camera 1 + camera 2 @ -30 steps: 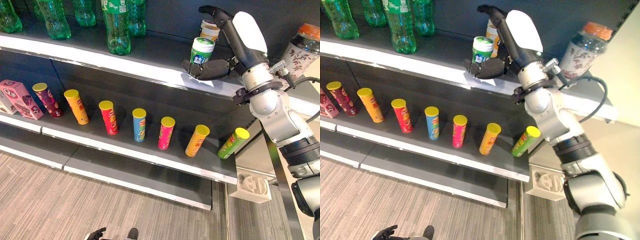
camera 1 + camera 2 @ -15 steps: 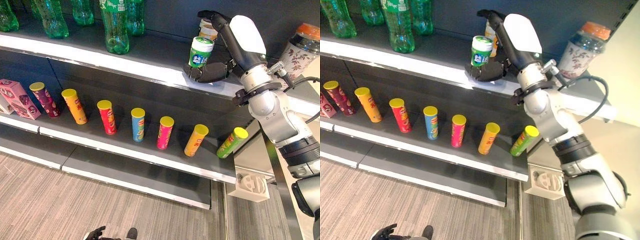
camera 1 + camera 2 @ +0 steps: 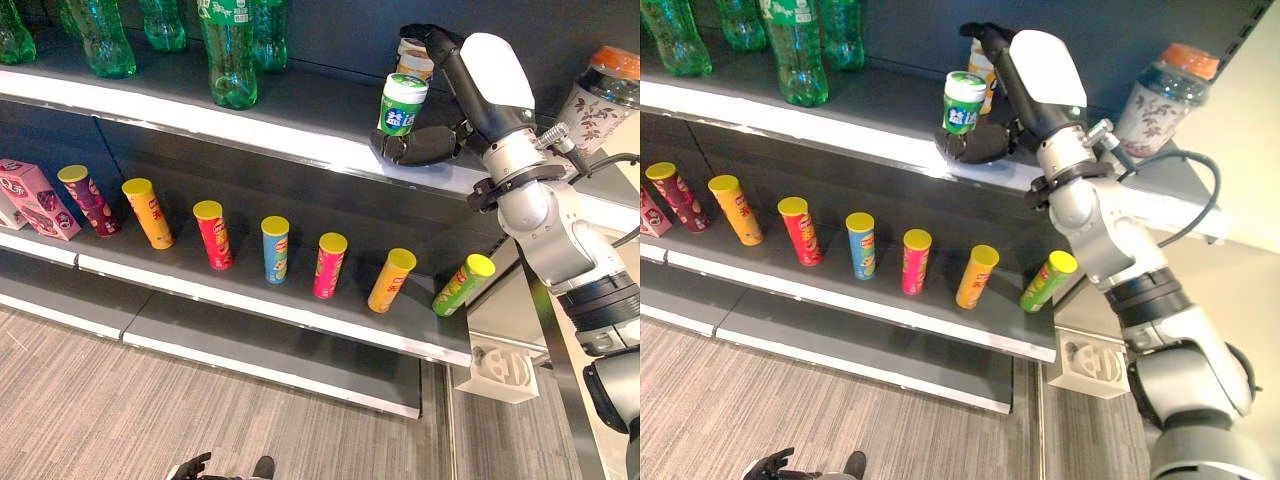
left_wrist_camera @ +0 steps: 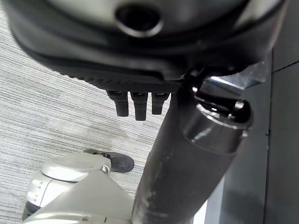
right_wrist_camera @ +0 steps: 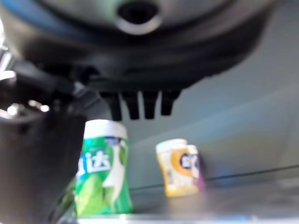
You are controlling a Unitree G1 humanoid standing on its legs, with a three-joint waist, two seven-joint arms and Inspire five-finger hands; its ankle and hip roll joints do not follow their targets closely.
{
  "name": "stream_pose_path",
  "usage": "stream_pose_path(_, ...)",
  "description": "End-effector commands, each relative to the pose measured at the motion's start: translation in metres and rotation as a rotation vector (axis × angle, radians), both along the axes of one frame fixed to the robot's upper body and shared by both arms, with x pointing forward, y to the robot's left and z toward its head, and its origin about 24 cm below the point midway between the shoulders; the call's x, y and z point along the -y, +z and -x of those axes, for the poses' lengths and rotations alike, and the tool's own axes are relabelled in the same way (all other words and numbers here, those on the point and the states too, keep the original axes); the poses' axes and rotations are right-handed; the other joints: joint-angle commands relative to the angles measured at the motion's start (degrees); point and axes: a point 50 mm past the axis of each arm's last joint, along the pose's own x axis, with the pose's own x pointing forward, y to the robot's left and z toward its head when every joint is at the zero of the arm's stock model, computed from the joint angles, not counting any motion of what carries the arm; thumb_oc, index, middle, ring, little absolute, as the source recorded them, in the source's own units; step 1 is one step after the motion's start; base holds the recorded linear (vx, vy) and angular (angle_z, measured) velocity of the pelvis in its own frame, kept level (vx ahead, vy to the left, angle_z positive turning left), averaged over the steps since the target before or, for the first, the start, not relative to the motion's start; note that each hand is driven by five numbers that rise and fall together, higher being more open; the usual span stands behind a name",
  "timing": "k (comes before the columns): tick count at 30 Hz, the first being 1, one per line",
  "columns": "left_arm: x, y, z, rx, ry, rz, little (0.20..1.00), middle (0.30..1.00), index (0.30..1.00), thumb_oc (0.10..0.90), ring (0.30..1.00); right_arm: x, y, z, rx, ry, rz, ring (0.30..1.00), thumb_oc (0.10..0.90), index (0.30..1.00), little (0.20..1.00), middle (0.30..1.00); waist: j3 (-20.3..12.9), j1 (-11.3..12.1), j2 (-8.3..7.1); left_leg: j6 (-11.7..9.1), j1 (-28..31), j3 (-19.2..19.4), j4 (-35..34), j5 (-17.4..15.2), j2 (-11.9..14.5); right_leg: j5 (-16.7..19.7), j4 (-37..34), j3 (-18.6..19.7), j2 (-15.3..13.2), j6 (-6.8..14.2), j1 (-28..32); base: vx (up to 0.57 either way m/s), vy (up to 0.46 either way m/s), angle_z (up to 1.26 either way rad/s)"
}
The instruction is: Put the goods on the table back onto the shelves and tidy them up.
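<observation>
A green gum bottle [image 3: 403,103] with a white lid stands upright near the front of the upper shelf [image 3: 300,110]. My right hand [image 3: 462,85] reaches over it, open. The fingers are high behind the bottle and the thumb lies low at the shelf's edge in front of it. In the right wrist view the green bottle [image 5: 102,172] stands just past the straight fingers [image 5: 138,105]. A yellow gum bottle [image 5: 180,167] stands further back. My left hand [image 3: 190,466] hangs low over the floor, its fingers [image 4: 135,103] relaxed.
Green soda bottles [image 3: 230,50] stand at the upper shelf's left, and a floral bottle with an orange cap [image 3: 600,100] at its right. On the lower shelf is a row of several chip cans [image 3: 275,250], the last green one [image 3: 462,285] leaning, and a pink box [image 3: 35,198].
My right hand's thumb has slid slightly to the right along the shelf edge. The green bottle stays in place. The whole view has shifted a little.
</observation>
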Motion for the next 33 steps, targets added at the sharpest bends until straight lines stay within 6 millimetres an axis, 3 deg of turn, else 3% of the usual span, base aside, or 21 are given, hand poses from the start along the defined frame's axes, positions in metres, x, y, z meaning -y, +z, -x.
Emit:
stream_pose_path(1, -0.006, 0.001, -0.005, -0.007, -0.027, -0.053, 0.900, 0.900, 0.900, 0.800, 0.900, -0.004, 0.077, 0.013, 0.277, -0.025, 0.016, 0.900, 0.800, 0.900, 0.900, 0.900, -2.98, 0.05, 0.24, 0.35, 3.87, 7.69, 0.12, -7.19, 0.85, -2.48, 0.44, -1.99, -0.47, 0.96, -0.32, 0.00, 0.000, 0.00)
stream_pose_path(9, -0.005, 0.001, -0.005, -0.007, -0.025, -0.051, 0.900, 0.900, 0.900, 0.800, 0.900, -0.006, 0.075, 0.015, 0.272, 0.005, -0.012, 0.900, 0.800, 0.900, 0.900, 0.900, -2.93, -0.23, 0.32, 0.40, 4.00, 7.92, 0.12, -7.19, 0.78, -2.39, 0.44, -1.83, -0.46, 1.00, -0.31, 0.00, 0.000, 0.00)
stream_pose_path(13, -0.006, 0.001, -0.003, -0.006, -0.025, -0.039, 0.900, 0.900, 0.900, 0.800, 0.900, -0.025, 0.073, 0.033, 0.226, 0.289, -0.163, 0.900, 0.800, 0.900, 0.900, 0.900, -3.10, 0.07, 0.64, 0.34, 3.92, 7.89, 0.12, -7.03, 0.85, -2.45, 0.44, -2.05, -0.52, 1.05, -0.27, 0.00, 0.000, 0.00)
stream_pose_path(15, -0.006, 0.001, -0.003, -0.004, -0.026, -0.037, 0.900, 0.900, 0.900, 0.800, 0.900, -0.025, 0.074, 0.036, 0.232, 0.317, -0.195, 0.900, 0.800, 0.900, 0.900, 0.900, -3.10, 0.14, 0.59, 0.33, 3.91, 7.94, 0.12, -7.01, 0.82, -2.46, 0.44, -2.05, -0.53, 1.07, -0.31, 0.00, 0.000, 0.00)
stream_pose_path(17, -0.005, 0.000, -0.002, -0.007, -0.022, -0.027, 0.900, 0.900, 0.900, 0.800, 0.900, -0.026, 0.078, 0.049, 0.242, 0.467, -0.340, 0.900, 0.800, 0.900, 0.900, 0.900, -3.01, -0.13, 0.87, 0.38, 3.81, 8.07, 0.12, -6.93, 0.79, -2.38, 0.44, -2.04, -0.57, 1.12, -0.45, 0.00, 0.000, 0.00)
stream_pose_path(22, -0.001, -0.002, 0.000, -0.018, -0.014, -0.014, 0.900, 0.900, 0.900, 0.800, 0.900, -0.026, 0.076, 0.076, 0.275, 0.692, -0.503, 0.900, 0.800, 0.900, 0.900, 0.900, -3.20, -1.01, 1.08, 0.49, 3.73, 8.41, 0.12, -7.07, 0.82, -2.37, 0.44, -1.60, -0.61, 1.15, -0.72, -0.01, 0.011, -0.04)
stream_pose_path(23, 0.003, -0.004, 0.001, -0.026, -0.014, -0.003, 0.900, 0.900, 0.900, 0.800, 0.900, -0.032, 0.060, 0.088, 0.181, 0.852, -0.553, 0.900, 0.800, 0.900, 0.900, 0.900, -3.33, -1.88, 1.26, 0.51, 3.79, 8.79, 0.12, -7.17, 0.84, -2.33, 0.44, -1.23, -0.58, 1.15, -0.97, -0.01, 0.008, -0.04)
stream_pose_path(24, 0.003, -0.004, 0.001, -0.027, -0.015, -0.004, 0.900, 0.900, 0.900, 0.800, 0.900, -0.031, 0.060, 0.088, 0.179, 0.852, -0.554, 0.900, 0.800, 0.900, 0.900, 0.900, -3.41, -1.79, 1.20, 0.50, 3.77, 8.80, 0.12, -7.18, 0.85, -2.33, 0.44, -1.22, -0.58, 1.14, -0.99, -0.03, 0.005, -0.11)
stream_pose_path(25, 0.008, -0.005, -0.001, -0.025, -0.029, 0.015, 0.900, 0.900, 0.900, 0.800, 0.900, -0.042, 0.034, 0.100, -0.016, 1.080, -0.612, 0.900, 0.800, 0.900, 0.900, 0.900, -3.58, -2.77, 1.32, 0.48, 3.82, 9.27, 0.12, -7.22, 0.92, -2.21, 0.44, -0.70, -0.50, 1.13, -1.34, -0.03, -0.002, -0.14)
stream_pose_path(27, 0.011, -0.006, -0.001, -0.025, -0.046, 0.030, 0.900, 0.900, 0.900, 0.800, 0.900, -0.048, 0.010, 0.101, -0.204, 1.194, -0.691, 0.900, 0.800, 0.900, 0.900, 0.900, -3.85, -3.20, 1.45, 0.45, 3.87, 9.64, 0.12, -7.25, 1.06, -2.16, 0.44, -0.41, -0.46, 1.11, -1.48, -0.02, -0.003, -0.12)
stream_pose_path(28, 0.013, -0.006, -0.001, -0.025, -0.055, 0.038, 0.900, 0.900, 0.900, 0.800, 0.900, -0.051, 0.001, 0.102, -0.271, 1.226, -0.704, 0.900, 0.800, 0.900, 0.900, 0.900, -3.90, -3.45, 1.54, 0.43, 3.94, 9.82, 0.12, -7.26, 1.15, -2.11, 0.44, -0.23, -0.45, 1.10, -1.59, -0.03, -0.006, -0.15)
stream_pose_path(29, 0.018, -0.006, -0.004, -0.016, -0.076, 0.051, 0.900, 0.900, 0.900, 0.800, 0.900, -0.059, -0.033, 0.098, -0.463, 1.270, -0.803, 0.900, 0.800, 0.900, 0.900, 0.900, -3.92, -4.08, 1.76, 0.50, 4.10, 10.19, 0.12, -7.29, 1.17, -1.99, 0.44, 0.28, -0.43, 1.07, -1.79, -0.04, -0.004, -0.30)
stream_pose_path(31, 0.020, -0.006, -0.010, -0.004, -0.102, 0.058, 0.900, 0.900, 0.900, 0.800, 0.900, -0.063, -0.056, 0.100, -0.620, 1.234, -0.726, 0.900, 0.800, 0.900, 0.900, 0.900, -4.07, -4.86, 1.96, 0.53, 4.30, 10.92, 0.12, -7.42, 1.27, -1.87, 0.44, 0.98, -0.35, 1.12, -2.12, -0.03, -0.004, -0.32)
stream_pose_path(33, 0.023, -0.004, -0.016, 0.018, -0.121, 0.062, 0.900, 0.900, 0.900, 0.800, 0.900, -0.054, -0.085, 0.103, -0.713, 1.173, -0.808, 0.900, 0.800, 0.900, 0.900, 0.900, -4.00, -5.80, 2.32, 0.50, 4.41, 11.62, 0.12, -7.42, 1.30, -1.82, 0.44, 1.60, -0.27, 1.16, -2.33, -0.03, 0.009, -0.18)
